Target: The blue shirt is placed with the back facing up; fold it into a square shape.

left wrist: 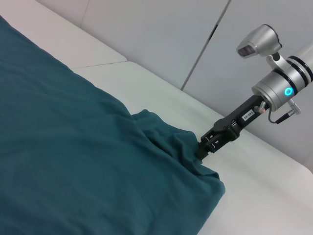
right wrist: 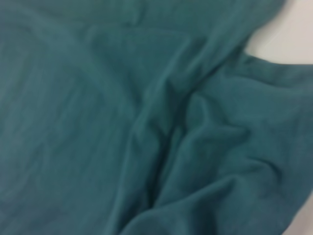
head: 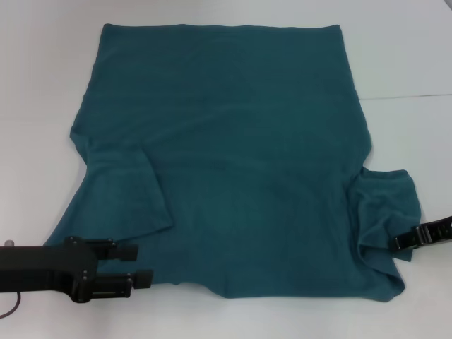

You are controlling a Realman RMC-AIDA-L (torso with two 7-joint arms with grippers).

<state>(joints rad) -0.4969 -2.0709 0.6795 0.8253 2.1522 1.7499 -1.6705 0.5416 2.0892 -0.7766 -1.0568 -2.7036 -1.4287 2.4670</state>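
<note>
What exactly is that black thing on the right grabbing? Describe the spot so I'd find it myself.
Start from the white table and the big blue shirt spread over it. Follow the shirt's near right corner to the crumpled sleeve; the right tool is closing on its edge. Unlike the flat left sleeve, this one is bunched and wrinkled.

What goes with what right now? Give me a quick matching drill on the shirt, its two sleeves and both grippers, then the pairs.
Column one:
1. left gripper
2. right gripper
3. blue shirt
4. sleeve on the robot's left

Column two:
A. spread flat on the white table
B. folded in over the shirt body
C. fingertips in the bunched sleeve on the robot's right
D. at the shirt's near left edge

Pairs: 1-D, 2-C, 3-A, 4-B
</note>
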